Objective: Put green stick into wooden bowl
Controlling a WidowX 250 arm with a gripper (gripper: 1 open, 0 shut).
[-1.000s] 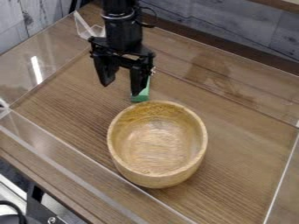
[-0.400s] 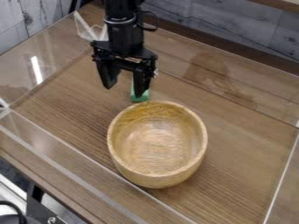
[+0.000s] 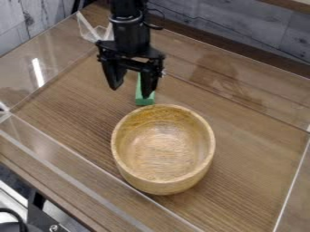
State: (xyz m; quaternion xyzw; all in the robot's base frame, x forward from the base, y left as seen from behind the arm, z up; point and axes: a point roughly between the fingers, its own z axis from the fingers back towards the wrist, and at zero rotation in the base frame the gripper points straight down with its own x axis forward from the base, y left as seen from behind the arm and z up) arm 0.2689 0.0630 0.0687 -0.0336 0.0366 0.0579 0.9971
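The wooden bowl [image 3: 162, 150] sits low centre of the frame, mouth up, ready to receive. My pincer [image 3: 130, 83], upper centre, stands wide and holds nothing, presumably to straddle the green stick [image 3: 145, 93], which lies on the desk [image 3: 242, 111] just above the bowl.

Room above the bowl's open mouth [image 3: 162, 156] — stick [image 3: 147, 96] just beyond its rim.

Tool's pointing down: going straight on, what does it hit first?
Probably the tabletop just left of the green stick in the picture; the stick lies near the tool, and one view leaves depth unclear.
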